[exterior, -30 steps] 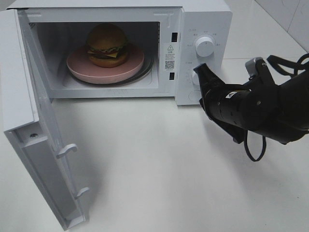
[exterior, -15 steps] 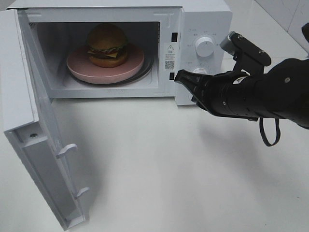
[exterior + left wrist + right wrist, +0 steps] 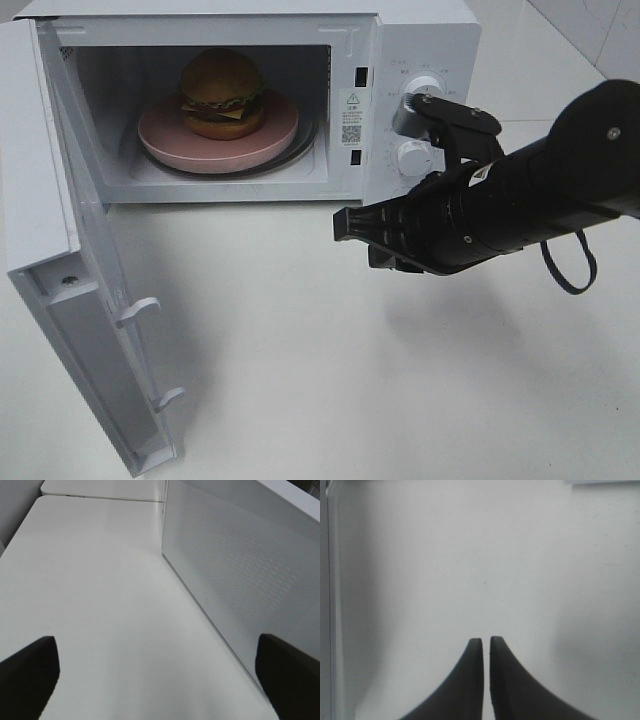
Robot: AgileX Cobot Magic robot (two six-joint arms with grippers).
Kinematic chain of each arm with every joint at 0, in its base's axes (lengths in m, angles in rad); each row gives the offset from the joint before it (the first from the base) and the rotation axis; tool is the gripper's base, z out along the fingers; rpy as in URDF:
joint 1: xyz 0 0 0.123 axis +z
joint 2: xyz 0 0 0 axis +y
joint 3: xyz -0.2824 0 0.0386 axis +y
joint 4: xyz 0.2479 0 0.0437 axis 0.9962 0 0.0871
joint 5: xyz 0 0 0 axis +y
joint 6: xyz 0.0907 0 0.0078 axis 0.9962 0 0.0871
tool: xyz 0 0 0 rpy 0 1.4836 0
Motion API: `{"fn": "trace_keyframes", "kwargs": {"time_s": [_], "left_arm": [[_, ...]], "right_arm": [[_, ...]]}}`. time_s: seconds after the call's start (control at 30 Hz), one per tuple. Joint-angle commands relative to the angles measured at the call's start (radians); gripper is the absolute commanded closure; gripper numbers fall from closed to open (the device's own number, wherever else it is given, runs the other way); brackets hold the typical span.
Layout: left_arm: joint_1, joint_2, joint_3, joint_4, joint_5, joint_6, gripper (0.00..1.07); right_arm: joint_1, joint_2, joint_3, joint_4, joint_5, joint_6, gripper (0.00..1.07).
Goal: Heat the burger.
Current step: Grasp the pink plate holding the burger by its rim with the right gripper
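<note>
The burger (image 3: pixel 222 92), with a golden-brown bun, sits on a round pink plate (image 3: pixel 282 134) inside the white microwave (image 3: pixel 420 30), whose door (image 3: pixel 55 250) hangs wide open to the left. My right gripper (image 3: pixel 341 224) hovers over the table in front of the microwave's lower right corner, pointing left. Its jaws are shut with nothing between them, as the right wrist view shows (image 3: pixel 486 641). The left gripper (image 3: pixel 155 647) is open and empty beside a white perforated microwave wall (image 3: pixel 240 565). It does not appear in the exterior view.
Two round knobs (image 3: pixel 424 97) (image 3: pixel 412 157) sit on the microwave's control panel, right behind my right arm. The open door has a latch hook (image 3: pixel 138 311) on its inner edge. White tabletop (image 3: pixel 300 380) stretches in front of the oven.
My right arm has swung left and down from the lower knob to the table area in front of the oven. The burger, plate and door have stayed put.
</note>
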Motion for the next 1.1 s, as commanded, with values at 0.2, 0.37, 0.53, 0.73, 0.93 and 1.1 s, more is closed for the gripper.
{"fn": "trace_keyframes", "kwargs": {"time_s": [0.2, 0.37, 0.53, 0.73, 0.93, 1.1], "left_arm": [[0.002, -0.007, 0.004, -0.011, -0.012, 0.002, 0.06], [0.002, -0.007, 0.004, -0.011, -0.012, 0.002, 0.06], [0.002, -0.007, 0.004, -0.011, -0.012, 0.002, 0.06], [0.002, -0.007, 0.004, -0.011, -0.012, 0.002, 0.06], [0.002, -0.007, 0.004, -0.011, -0.012, 0.002, 0.06], [0.002, -0.007, 0.004, -0.011, -0.012, 0.002, 0.06]], "right_arm": [[-0.004, -0.012, -0.185, -0.353, 0.424, -0.024, 1.01], [-0.004, -0.012, -0.276, -0.447, 0.561, -0.119, 0.99], [-0.003, -0.012, -0.363, -0.446, 0.661, -0.348, 0.97], [-0.002, -0.012, -0.385, -0.445, 0.692, -0.654, 0.95], [-0.002, -0.012, -0.385, -0.450, 0.690, -1.021, 0.93], [-0.002, -0.012, -0.385, -0.476, 0.666, -1.298, 0.92]]}}
